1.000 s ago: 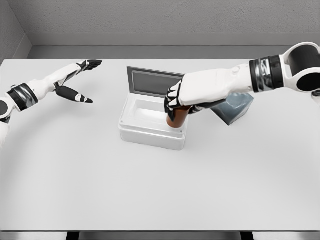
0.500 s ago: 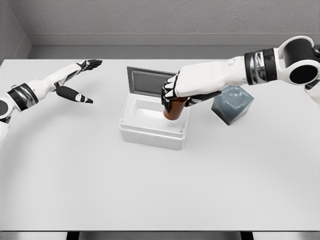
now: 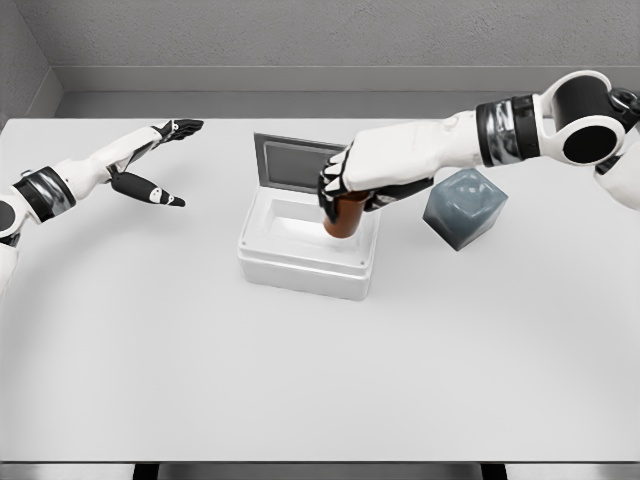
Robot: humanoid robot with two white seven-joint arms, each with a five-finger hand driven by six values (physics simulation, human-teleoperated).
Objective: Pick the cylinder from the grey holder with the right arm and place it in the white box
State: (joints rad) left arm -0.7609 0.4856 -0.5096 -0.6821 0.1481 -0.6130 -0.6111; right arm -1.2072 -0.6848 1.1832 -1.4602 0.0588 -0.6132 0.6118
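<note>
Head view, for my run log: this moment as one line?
right hand: fingers shut on cylinder | over white box | grey holder vacated | left hand idle

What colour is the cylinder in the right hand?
Reddish brown cylinder, seen in the head view.

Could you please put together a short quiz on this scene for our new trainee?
1. True or false: the right robot hand grasps the cylinder.
2. Where is the cylinder's lower end? A) in the grey holder B) over the open white box C) lying on the table
3. Fill in: the left robot hand, at the far left, holds ____.

Key:
1. True: its fingers wrap the cylinder's top.
2. B: at the box's right side, near the raised lid.
3. Nothing: its fingers are spread.
</note>
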